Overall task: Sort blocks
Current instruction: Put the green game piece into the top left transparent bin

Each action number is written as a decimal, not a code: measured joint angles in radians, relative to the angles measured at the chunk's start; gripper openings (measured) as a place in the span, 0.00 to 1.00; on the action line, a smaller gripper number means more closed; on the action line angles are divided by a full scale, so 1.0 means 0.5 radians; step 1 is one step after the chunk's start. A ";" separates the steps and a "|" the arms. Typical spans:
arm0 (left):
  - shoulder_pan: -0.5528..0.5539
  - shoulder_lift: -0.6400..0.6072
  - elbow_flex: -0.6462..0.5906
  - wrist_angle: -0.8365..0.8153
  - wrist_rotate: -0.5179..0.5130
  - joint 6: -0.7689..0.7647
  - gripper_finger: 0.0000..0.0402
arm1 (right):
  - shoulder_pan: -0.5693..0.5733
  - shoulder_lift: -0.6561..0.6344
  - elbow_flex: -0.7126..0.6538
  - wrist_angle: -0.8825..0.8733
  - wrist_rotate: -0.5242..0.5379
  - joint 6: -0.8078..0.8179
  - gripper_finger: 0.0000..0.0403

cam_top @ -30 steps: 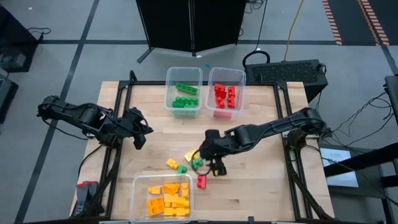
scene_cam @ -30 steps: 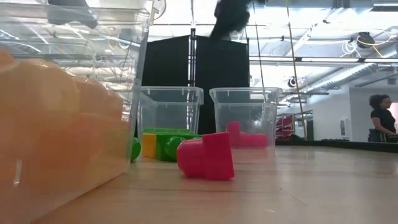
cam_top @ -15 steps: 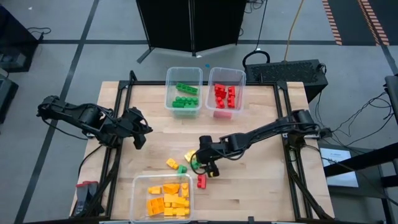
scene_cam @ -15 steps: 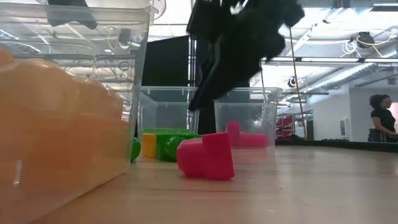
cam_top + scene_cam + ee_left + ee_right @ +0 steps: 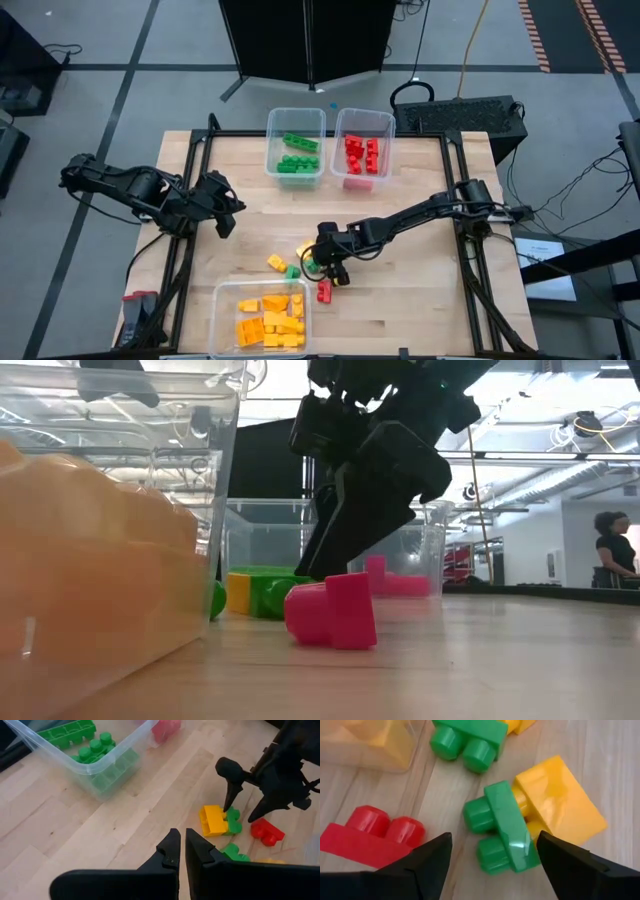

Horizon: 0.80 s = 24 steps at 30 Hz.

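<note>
My right gripper point(image 5: 330, 268) is open and low over the loose blocks in the table's near middle. In the right wrist view its fingers point(image 5: 427, 865) stand on either side of a green block point(image 5: 502, 827) that is stuck to a yellow block point(image 5: 560, 810); both lie on the wood. A red block point(image 5: 372, 837) and a second green block point(image 5: 467, 740) lie close by. The low view shows the gripper point(image 5: 335, 565) just behind the red block point(image 5: 330, 610). My left gripper point(image 5: 225, 215) is shut and waits at the table's left side.
At the far edge stand a clear tub of green blocks point(image 5: 295, 140) and a clear tub of red blocks point(image 5: 363, 148). A tub of yellow blocks point(image 5: 260, 318) stands at the near edge. Another yellow block point(image 5: 276, 262) lies loose.
My right gripper has come down from above the table onto the cluster of loose blocks and has shifted a little toward the table's left. The blocks have stayed where they were.
</note>
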State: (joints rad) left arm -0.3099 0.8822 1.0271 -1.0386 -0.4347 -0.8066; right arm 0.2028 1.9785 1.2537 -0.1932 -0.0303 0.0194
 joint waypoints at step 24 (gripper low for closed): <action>0.000 0.000 0.000 0.001 0.001 -0.049 0.00 | 0.004 -0.053 -0.001 -0.198 0.126 0.063 0.01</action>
State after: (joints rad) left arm -0.3099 0.8822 1.0271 -1.0382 -0.4343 -0.8310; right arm 0.2047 1.9522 1.2532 -0.2920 0.0327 0.0508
